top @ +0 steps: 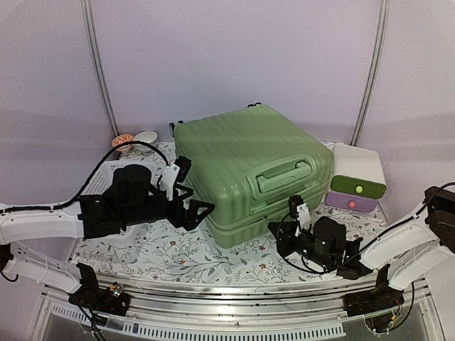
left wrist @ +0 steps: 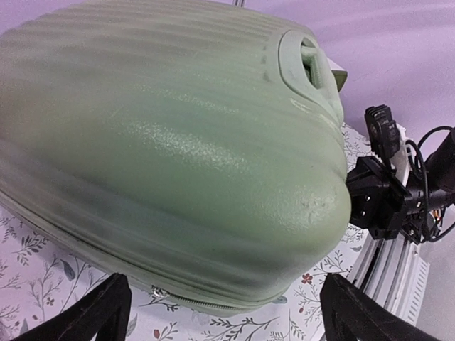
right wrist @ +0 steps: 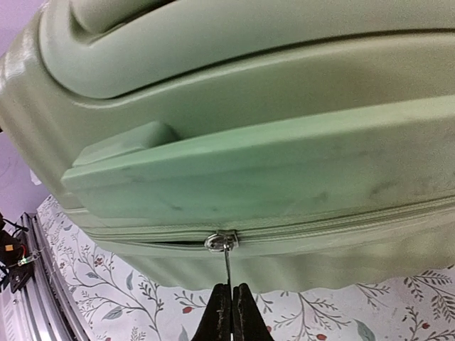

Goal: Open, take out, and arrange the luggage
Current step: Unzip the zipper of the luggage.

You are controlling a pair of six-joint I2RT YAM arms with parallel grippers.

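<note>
- At the near seam of the luggage (right wrist: 284, 142), which lies closed on the floral cloth (top: 178, 256), the right gripper (right wrist: 231, 291) is pinched together on the zipper pull (right wrist: 227, 266)
- Best to draw the pull along the seam, low and steady, so the thin tab does not slip free
- Just beside the case's left corner, the left gripper (top: 201, 213) stands spread wide, holding nothing; it could brace the shell
- Cloth may let the case slide; lilac walls (top: 234, 50) close the room behind

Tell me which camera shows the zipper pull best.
Right wrist: the zipper pull sits centre-frame, pinched by the right gripper. Left wrist shows only the zipper line at a corner; in the top view it is too small to tell.
</note>
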